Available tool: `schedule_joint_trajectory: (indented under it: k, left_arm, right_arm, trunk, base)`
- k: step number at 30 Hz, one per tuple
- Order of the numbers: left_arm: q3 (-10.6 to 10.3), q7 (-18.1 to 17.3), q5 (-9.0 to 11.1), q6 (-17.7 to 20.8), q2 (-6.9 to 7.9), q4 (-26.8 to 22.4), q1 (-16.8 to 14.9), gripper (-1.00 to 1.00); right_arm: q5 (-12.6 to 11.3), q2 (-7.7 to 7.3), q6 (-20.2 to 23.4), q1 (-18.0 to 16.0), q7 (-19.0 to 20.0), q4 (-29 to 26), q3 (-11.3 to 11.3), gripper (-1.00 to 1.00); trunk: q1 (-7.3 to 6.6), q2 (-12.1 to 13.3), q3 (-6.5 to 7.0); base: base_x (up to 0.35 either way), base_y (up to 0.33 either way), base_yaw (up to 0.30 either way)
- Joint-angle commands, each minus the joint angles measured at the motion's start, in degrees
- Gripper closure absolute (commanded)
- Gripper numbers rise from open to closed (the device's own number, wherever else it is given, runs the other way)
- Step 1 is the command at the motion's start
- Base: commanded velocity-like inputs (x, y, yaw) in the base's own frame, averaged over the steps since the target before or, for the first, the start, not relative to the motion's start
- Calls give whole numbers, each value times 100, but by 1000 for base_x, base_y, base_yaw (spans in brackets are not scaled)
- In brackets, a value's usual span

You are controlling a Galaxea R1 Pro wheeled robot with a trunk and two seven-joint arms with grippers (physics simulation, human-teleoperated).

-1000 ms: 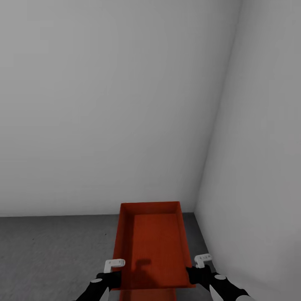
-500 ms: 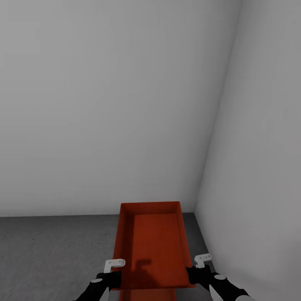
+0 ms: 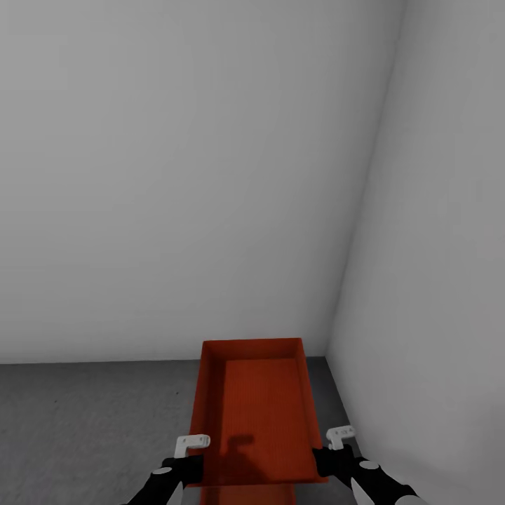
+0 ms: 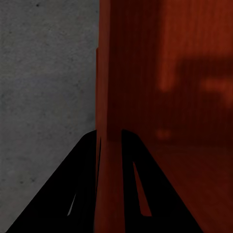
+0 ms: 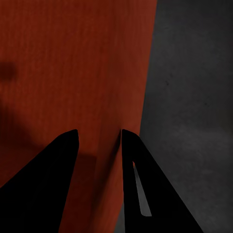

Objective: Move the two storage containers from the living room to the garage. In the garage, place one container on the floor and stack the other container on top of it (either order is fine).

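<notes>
While both arms grip it, storage container (image 3: pixel 256 414) empty

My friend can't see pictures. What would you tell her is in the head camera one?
An orange-red storage container is held at its sides by the left gripper and right gripper. Under it are a second one and dark grey floor, in a corner of pale grey walls.

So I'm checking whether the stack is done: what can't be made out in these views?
- Head view: the lower storage container's near end is cut off by the bottom edge.
- Most of the second bin beneath: hidden by the held one.
- Wrist views: left gripper and right gripper straddle its walls; contact unclear.
</notes>
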Motion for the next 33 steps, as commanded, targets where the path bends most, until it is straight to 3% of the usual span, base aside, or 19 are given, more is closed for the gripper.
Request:
schedule_joint_trajectory:
  k: [1,33]
  left_arm:
    - [141,-13,24,35,283,-45,-6,100]
    - [141,-13,30,35,284,-45,-6,100]
  right_arm:
    - [69,-74,-29,-4,301,17,-156,100]
    - [69,-74,-29,-4,301,17,-156,100]
  trunk:
    - [3,-13,-13]
    - [3,-13,-13]
  base:
    - [0,0,0]
    - [0,30,0]
